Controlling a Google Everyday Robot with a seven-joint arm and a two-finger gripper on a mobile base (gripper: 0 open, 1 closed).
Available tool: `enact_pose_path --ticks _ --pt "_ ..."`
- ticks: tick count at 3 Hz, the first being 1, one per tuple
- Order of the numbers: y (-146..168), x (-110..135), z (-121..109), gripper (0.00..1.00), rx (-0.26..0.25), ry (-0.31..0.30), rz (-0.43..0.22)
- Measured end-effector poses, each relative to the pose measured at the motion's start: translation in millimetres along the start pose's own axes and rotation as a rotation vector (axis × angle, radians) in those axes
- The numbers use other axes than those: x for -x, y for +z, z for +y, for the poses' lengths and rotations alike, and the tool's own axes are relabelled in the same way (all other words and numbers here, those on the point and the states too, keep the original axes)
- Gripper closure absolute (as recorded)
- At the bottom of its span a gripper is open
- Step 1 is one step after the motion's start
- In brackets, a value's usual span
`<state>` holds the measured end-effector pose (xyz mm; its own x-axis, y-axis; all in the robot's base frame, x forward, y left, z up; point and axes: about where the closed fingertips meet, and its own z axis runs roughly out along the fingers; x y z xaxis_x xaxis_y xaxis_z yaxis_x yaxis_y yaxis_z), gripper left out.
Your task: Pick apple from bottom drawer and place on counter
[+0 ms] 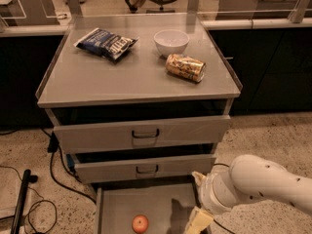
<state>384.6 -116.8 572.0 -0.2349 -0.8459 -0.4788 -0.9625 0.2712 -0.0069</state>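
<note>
The apple (140,223), small, round and red-orange, lies on the flat grey floor of the pulled-out bottom drawer (117,204), near the bottom edge of the view. My gripper (196,222) hangs at the end of the white arm over the drawer's right side, to the right of the apple and apart from it. Its two pale fingers and white body show. The counter (97,77) is the grey metal top of the cabinet above.
On the counter lie a dark blue snack bag (105,43), a white bowl (171,41) and a gold drink can (185,68) on its side. Two upper drawers with dark loop handles (146,133) stick out slightly. Black cables (56,179) run over the speckled floor at left.
</note>
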Motion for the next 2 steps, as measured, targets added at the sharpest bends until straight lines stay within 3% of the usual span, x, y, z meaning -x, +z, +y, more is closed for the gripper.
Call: enact_pose_path --ticks 1,2 --pt "25.7 -4.9 -11.5 0.0 0.026 0.04 0.009" --pt "25.7 -4.9 -11.5 0.0 0.026 0.04 0.009"
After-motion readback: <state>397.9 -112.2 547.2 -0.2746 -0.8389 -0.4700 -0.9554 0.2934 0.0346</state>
